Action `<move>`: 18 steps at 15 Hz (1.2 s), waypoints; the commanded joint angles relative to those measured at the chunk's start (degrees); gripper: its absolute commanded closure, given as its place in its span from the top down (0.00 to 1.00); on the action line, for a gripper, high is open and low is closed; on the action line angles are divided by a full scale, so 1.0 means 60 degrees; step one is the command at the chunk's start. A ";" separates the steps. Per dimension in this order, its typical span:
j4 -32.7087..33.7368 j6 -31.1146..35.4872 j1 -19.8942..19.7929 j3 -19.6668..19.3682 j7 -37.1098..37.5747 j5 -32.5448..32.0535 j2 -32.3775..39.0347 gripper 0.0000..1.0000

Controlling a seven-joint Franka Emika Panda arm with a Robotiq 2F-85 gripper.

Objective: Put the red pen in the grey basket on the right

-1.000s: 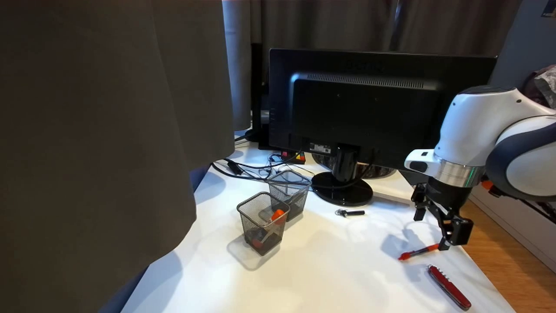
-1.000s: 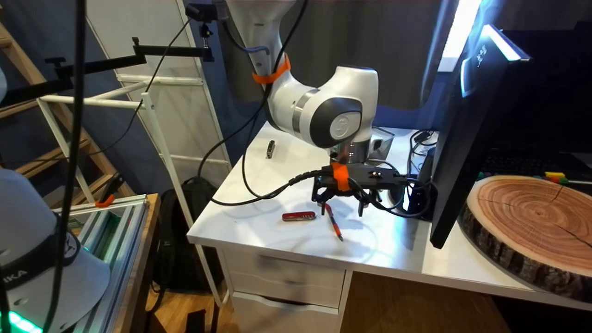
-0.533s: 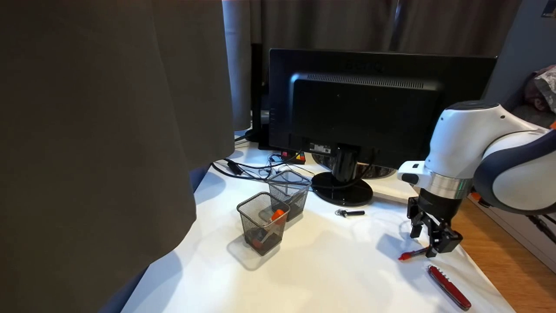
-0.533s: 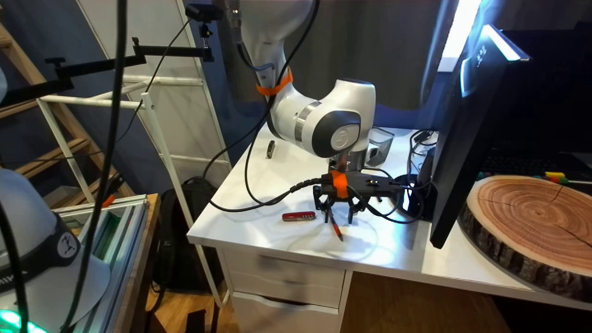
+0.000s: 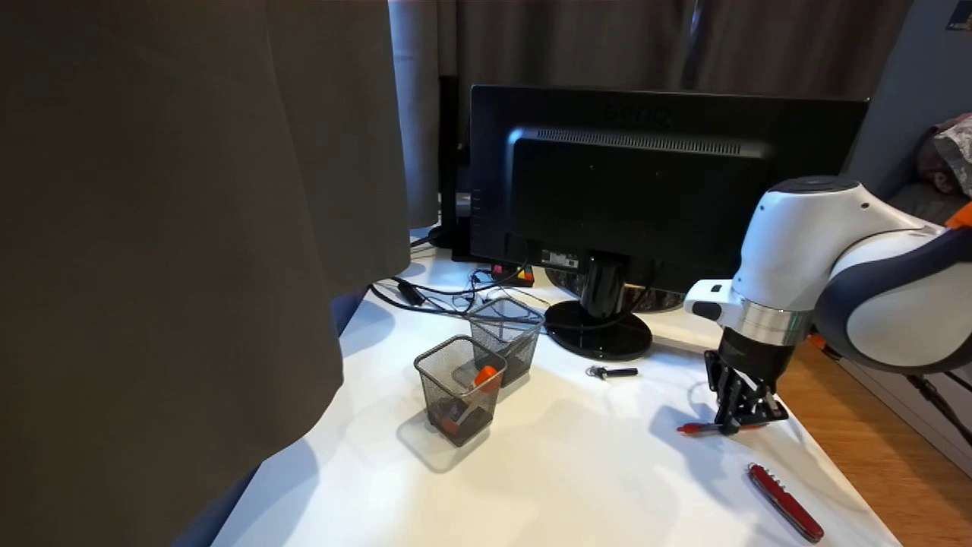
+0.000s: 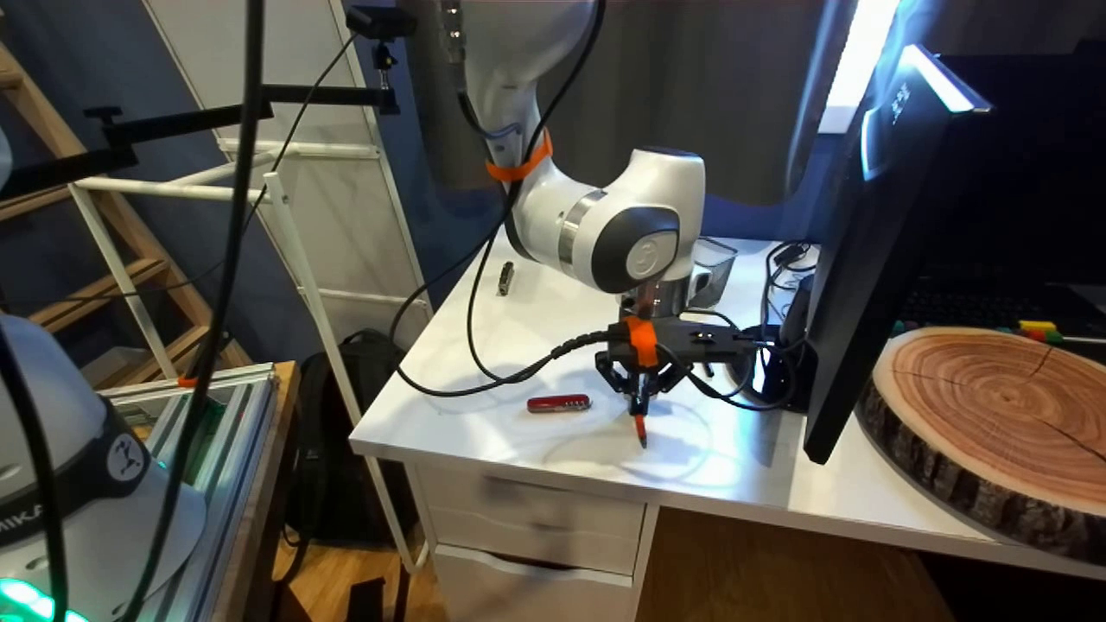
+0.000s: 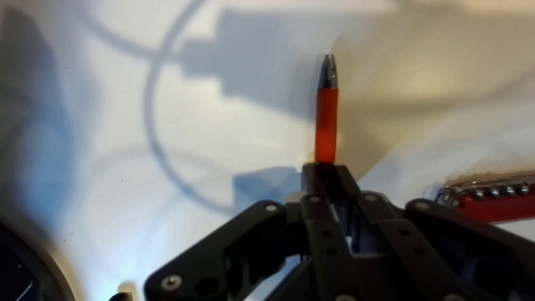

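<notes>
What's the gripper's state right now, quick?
Gripper: closed, holding the red pen, with an end sticking out on either side of the fingers.

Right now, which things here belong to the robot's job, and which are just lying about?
Part of the job:
gripper
orange-red pen, held in it
front grey basket or rear grey basket in an exterior view; I can't tell which is meant

Just lying or standing about:
red pocketknife
small black stick-like object
monitor
round wood slab
</notes>
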 commanded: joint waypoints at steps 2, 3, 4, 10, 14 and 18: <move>0.0004 0.0346 0.0048 0.0090 0.0161 -0.0262 -0.0219 0.03; -0.0326 0.0967 0.0249 -0.0054 0.0295 -0.0558 -0.0711 0.03; -0.0708 0.1117 0.0478 -0.0200 0.0455 -0.0814 -0.1397 0.03; -0.0485 0.1777 0.0131 0.0327 0.0032 -0.0850 -0.2058 0.11; 0.0025 0.1618 0.0272 0.0317 -0.0059 -0.0964 -0.1611 0.03; 0.2454 0.1386 0.1151 0.0175 -0.0260 -0.1573 -0.0938 0.03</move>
